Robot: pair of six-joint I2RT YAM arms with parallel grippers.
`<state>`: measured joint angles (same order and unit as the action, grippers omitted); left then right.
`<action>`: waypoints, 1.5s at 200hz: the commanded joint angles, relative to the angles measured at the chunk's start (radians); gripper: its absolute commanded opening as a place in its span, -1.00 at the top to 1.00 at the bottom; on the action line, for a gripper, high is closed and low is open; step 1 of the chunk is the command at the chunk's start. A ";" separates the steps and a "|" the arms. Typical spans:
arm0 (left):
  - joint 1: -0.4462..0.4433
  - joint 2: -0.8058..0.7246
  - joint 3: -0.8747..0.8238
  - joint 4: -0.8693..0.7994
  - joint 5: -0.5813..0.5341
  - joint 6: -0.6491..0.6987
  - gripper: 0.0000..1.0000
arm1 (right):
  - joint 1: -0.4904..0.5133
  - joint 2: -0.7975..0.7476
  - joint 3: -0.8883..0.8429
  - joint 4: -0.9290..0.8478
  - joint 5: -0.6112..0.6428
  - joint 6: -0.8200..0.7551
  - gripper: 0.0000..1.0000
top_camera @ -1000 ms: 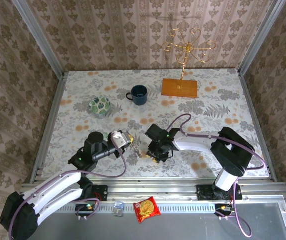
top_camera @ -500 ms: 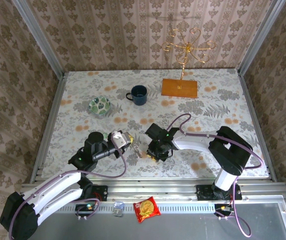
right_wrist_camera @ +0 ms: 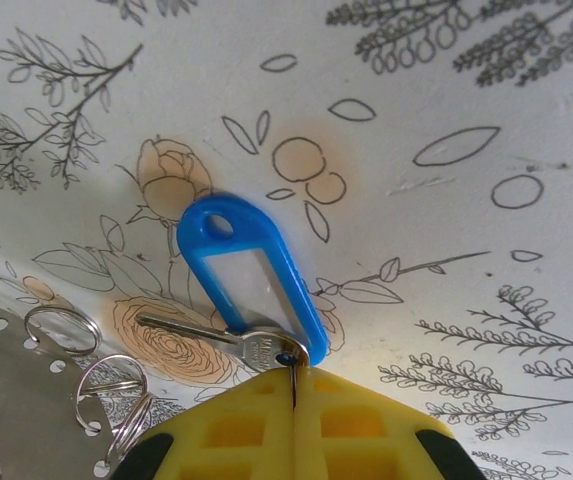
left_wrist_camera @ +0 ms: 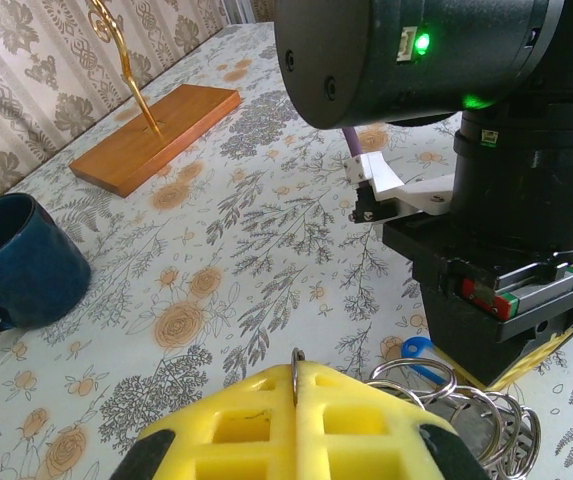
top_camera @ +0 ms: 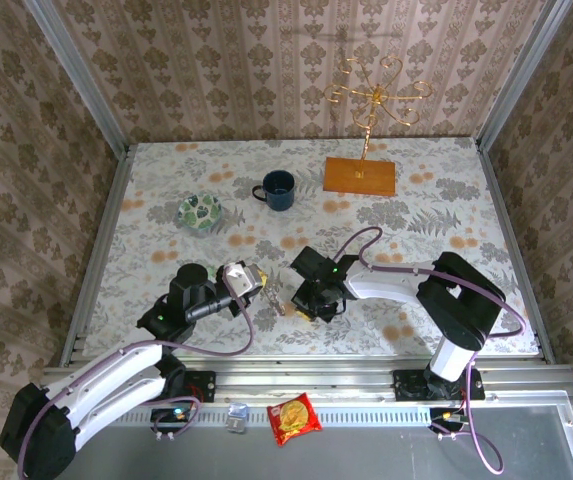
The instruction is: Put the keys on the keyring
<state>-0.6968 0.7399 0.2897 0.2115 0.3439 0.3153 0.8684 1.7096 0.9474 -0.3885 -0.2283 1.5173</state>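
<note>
right claw (right_wrist_camera: 294, 385) — clamped on the blue key (right_wrist_camera: 253, 280).

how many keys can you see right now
1. A silver key with a blue tag lies on the floral table, its head end pinched in the shut right pincer. More keys may be hidden under the arms.

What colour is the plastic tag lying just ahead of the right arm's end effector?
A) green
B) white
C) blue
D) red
C: the right wrist view shows a blue tag joined to the key at the shut end effector tips.
</note>
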 commanded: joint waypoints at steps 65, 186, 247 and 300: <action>-0.011 -0.010 0.056 0.011 0.049 0.001 1.00 | -0.007 -0.227 -0.019 -0.087 0.186 -0.297 1.00; -0.042 0.084 0.137 -0.002 0.176 -0.117 1.00 | -0.099 -0.541 -0.115 0.133 -0.078 -1.342 1.00; -0.056 0.150 0.152 0.023 0.222 -0.142 1.00 | -0.103 -0.516 -0.084 0.135 -0.207 -1.492 1.00; -0.063 0.187 0.157 0.042 0.239 -0.148 1.00 | -0.100 -0.459 -0.040 0.146 -0.238 -1.504 1.00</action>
<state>-0.7467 0.9218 0.4110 0.2092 0.5476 0.1894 0.7692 1.2251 0.8597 -0.2672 -0.4274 0.0498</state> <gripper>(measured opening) 0.058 0.053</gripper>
